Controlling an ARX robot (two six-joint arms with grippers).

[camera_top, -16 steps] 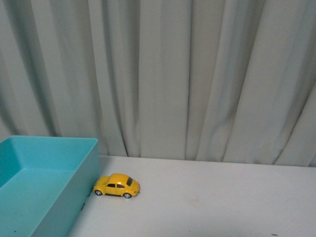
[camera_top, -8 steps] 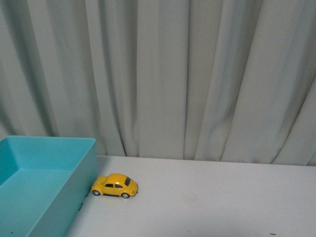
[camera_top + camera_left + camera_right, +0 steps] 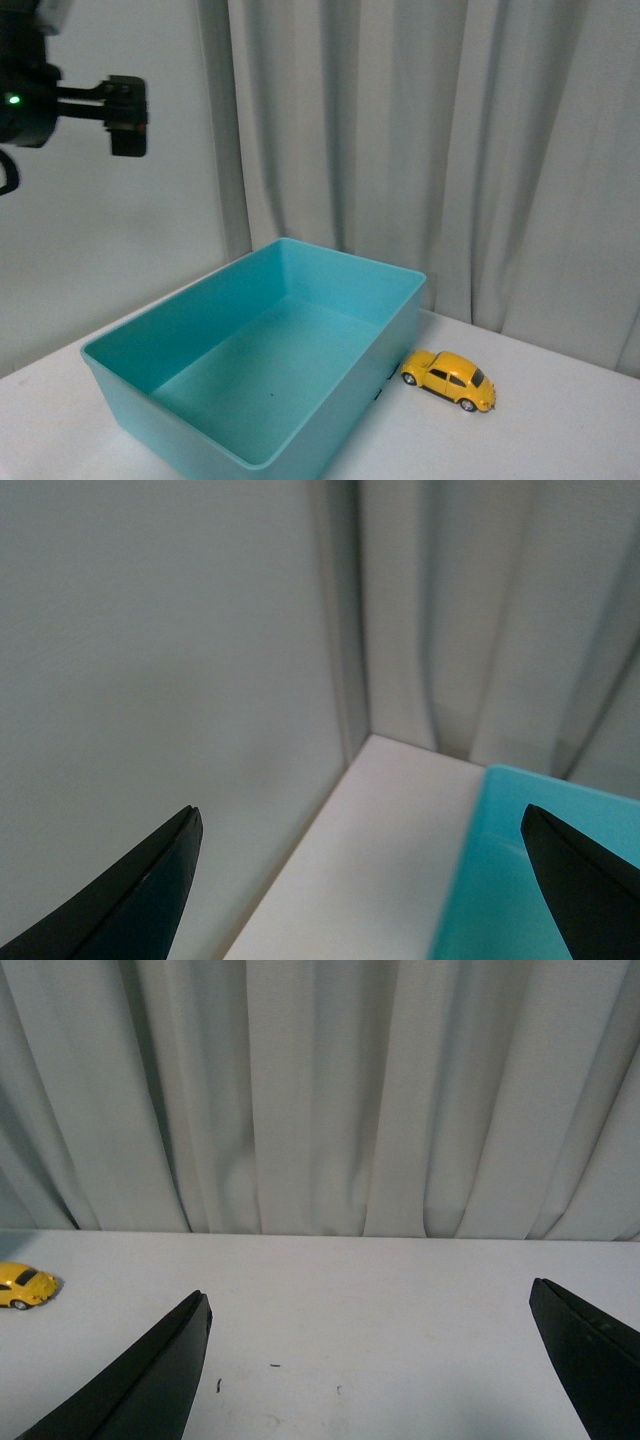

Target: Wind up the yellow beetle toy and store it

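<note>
The yellow beetle toy (image 3: 449, 380) is being carried by nothing but the white table (image 3: 560, 430), where it is standing on its four wheels just beside the right-hand outer wall of a turquoise box (image 3: 345, 400), close to that box's far corner; whether its front end is touching the wall cannot be told. The left gripper (image 3: 127, 115) is being held high in the air, far over to the left, above and beyond the box's left side, so that the whole open box is lying between it and the toy, and the two are well apart. In the left wrist view this gripper (image 3: 360, 815) is being shown with its two dark fingers (image 3: 150, 900) spread wide and nothing being gripped between them; only the table corner, a grey wall (image 3: 150, 680) and an edge of the box (image 3: 540, 880) are being seen past them. The right gripper (image 3: 370, 1293) is likewise being held wide apart and empty, facing the pale curtain (image 3: 320, 1090) over bare table. The toy (image 3: 27, 1286) is being caught at the very edge of that view, outside the gap between the fingers (image 3: 150, 1390) and well away from them.
</note>
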